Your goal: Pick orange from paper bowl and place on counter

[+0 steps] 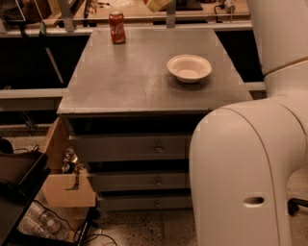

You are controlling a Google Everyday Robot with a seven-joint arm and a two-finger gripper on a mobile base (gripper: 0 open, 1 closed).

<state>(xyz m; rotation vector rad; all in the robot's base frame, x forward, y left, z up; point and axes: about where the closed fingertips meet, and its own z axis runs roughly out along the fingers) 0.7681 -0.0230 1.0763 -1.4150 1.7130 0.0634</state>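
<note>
LAB FLOOR: A Google Everyday Robot's gripper point(158, 4) hangs at the very top edge of the scene, above the far side of the grey counter point(130, 79). Only its tan tip shows, and how wide it stands cannot be told. Against that tip the orange point(145, 1) shows as no more than a reddish sliver, high over the counter and well apart from the paper bowl point(188, 67); whether it is gripped cannot be told either. The bowl stands upright on the right half of the counter, its white inside bare. Near the far left corner stands a red soda can point(117, 27) with white script down its side, Coca-Cola in style, the letters too small to read. Grey drawers with round knobs point(159, 149) face the room below. The robot's white arm point(240, 178) fills the right foreground. An open cardboard box point(67, 190) sits against the cabinet's left side, with clear plastic bottles point(41, 221) on the speckled floor beside it. A tan wooden bench point(202, 10) runs behind.
</note>
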